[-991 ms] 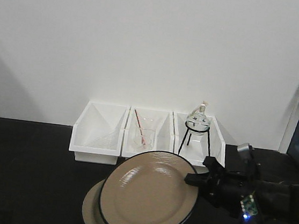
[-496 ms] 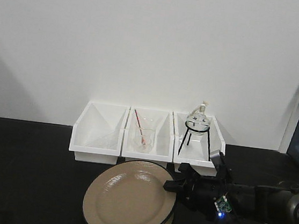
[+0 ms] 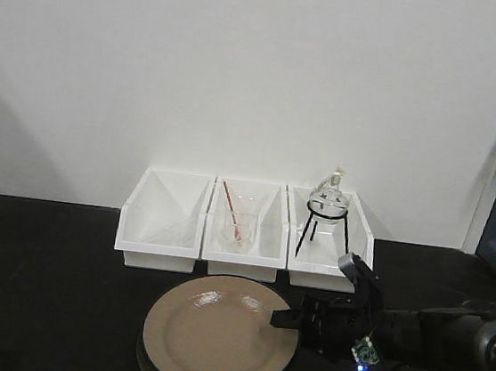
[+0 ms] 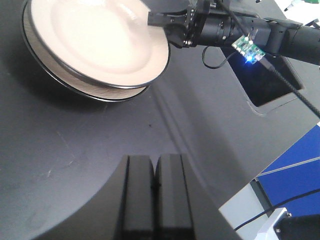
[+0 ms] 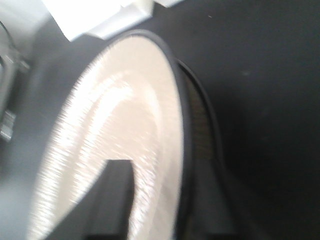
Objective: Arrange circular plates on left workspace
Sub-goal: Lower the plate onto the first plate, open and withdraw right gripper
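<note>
Black countertop [image 3: 30, 286] runs the full width, with three white bins [image 3: 242, 239] lined up at the back wall. In front of the middle bin the top plate [image 3: 213, 334] lies face up, nearly flat, on the lower plate [image 4: 75, 83], offset a bit toward the right gripper [image 3: 279, 317]. It's round, so no real long axis. That gripper looks to be opening at its right rim, though the wrist view's blurry. Left gripper [image 4: 155, 165] hangs over bare counter, fingers pressed together.

Right end effector [image 3: 285, 319] opening, low

glossy beige plates [image 3: 217, 334], matte black countertop [image 3: 39, 287]
</note>
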